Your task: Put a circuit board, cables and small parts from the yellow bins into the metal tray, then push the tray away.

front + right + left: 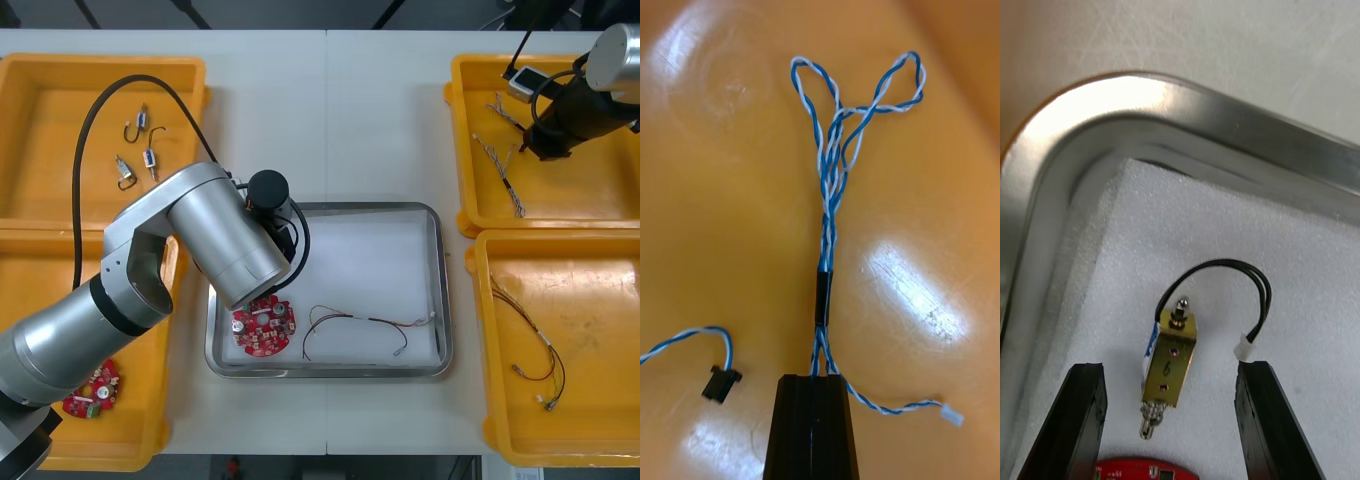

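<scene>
Wrist views gave me: left gripper spread astride small metal part inside metal tray; right gripper, right of tray, clamped on twisted cable.

Silver arms, black joints, black cable.

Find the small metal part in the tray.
Left wrist view: the small metal part lies on the metal tray's white lining between the left gripper's open fingers, by the red circuit board.
</scene>
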